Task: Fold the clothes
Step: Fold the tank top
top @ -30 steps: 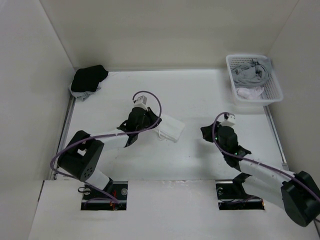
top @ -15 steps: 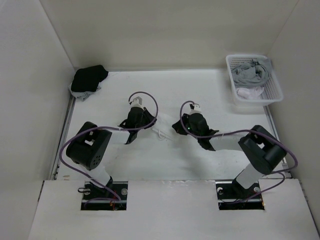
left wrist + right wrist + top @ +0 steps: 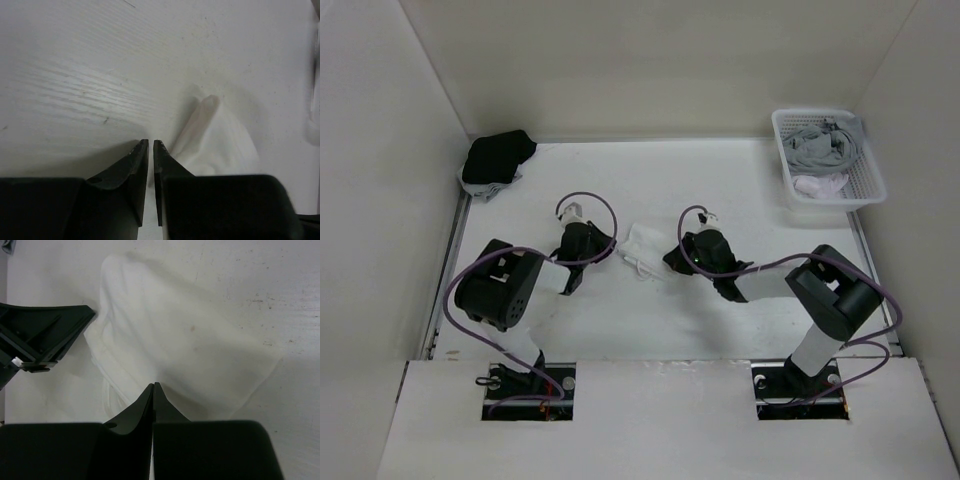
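Fingers of the left gripper (image 3: pixel 151 142) stand parted by a narrow slit, with nothing visible between them; their tips sit low over the white table (image 3: pixel 720 190), just beside the left edge of the clothes (image 3: pixel 642 245). Fingers of the right gripper (image 3: pixel 153 385) are pressed together, tip to tip, directly over the near part of the garment; whether a fold of fabric is pinched between them cannot be told. The clothes, one thin white piece, lie crumpled near the middle of the table, between the two grippers; in the right wrist view the fabric spreads flat to the right and bunches into soft ridges on the left, where the black body of the left gripper meets its edge. A narrow white strap (image 3: pixel 645 268) loops out from the garment's near edge onto the table. At the far right corner a white basket (image 3: pixel 870 185) holds a grey garment (image 3: pixel 825 145); at the far left corner, well apart from both arms, lies a black cloth bundle (image 3: pixel 498 155).
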Motion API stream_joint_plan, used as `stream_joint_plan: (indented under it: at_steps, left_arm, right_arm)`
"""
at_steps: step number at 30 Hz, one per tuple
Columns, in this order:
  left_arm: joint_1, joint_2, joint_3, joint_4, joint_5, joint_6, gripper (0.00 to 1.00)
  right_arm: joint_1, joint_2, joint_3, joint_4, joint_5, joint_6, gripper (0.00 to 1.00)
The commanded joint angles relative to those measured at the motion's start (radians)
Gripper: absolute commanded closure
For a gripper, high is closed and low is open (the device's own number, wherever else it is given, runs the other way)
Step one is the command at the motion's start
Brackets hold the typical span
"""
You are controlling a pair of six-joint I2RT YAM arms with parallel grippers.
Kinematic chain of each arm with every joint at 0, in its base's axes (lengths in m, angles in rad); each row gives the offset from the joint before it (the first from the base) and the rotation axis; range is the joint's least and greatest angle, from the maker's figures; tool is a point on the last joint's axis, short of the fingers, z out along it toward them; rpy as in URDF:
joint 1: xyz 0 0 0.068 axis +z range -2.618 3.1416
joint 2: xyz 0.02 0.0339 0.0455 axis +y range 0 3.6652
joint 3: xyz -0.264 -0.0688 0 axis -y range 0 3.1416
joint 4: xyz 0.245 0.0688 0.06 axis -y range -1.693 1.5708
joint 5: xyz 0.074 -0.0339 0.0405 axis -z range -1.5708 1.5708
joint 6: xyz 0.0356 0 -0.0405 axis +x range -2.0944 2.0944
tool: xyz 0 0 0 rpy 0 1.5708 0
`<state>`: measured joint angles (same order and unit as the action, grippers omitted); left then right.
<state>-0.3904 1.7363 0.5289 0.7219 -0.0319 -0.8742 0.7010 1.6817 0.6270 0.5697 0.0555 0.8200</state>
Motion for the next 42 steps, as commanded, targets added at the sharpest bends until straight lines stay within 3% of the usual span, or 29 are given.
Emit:
stream_joint_plan:
  at_steps: [1,6,10,23,28,31,34,39,42]
  left_arm:
    - [0.006,-0.115,-0.044,0.025,-0.049,-0.003,0.91]
    - [-0.103,-0.193,-0.014,-0.007,-0.062,0.009,0.91]
    - [-0.147,-0.169,0.011,-0.012,-0.049,0.000,0.91]
    - [-0.095,-0.106,-0.116,0.016,-0.026,-0.035,0.90]
    - [-0.081,-0.226,-0.164,0.016,-0.026,-0.026,0.80]
    - [-0.077,-0.354,-0.190,-0.004,-0.046,-0.011,0.68]
    - [-0.075,-0.492,-0.204,-0.079,-0.082,0.012,0.59]
    - [-0.025,-0.627,-0.187,-0.306,-0.100,0.056,0.52]
    - [0.040,-0.676,-0.202,-0.384,-0.099,0.060,0.50]
  right_arm:
    - [0.004,-0.016,-0.007,0.065,0.004,0.011,0.98]
    - [0.004,-0.022,0.005,0.062,0.010,0.004,0.97]
    - [0.004,-0.036,0.007,0.056,0.012,0.002,0.97]
    - [0.004,-0.083,-0.007,0.047,0.018,-0.004,0.97]
    - [-0.014,-0.226,-0.024,-0.014,0.035,-0.039,0.96]
    - [-0.031,-0.365,-0.042,-0.069,0.066,-0.085,0.91]
    - [-0.056,-0.520,-0.078,-0.134,0.121,-0.136,0.79]
    - [-0.091,-0.739,-0.199,-0.176,0.228,-0.180,0.57]
    - [-0.113,-0.815,-0.286,-0.156,0.291,-0.179,0.49]
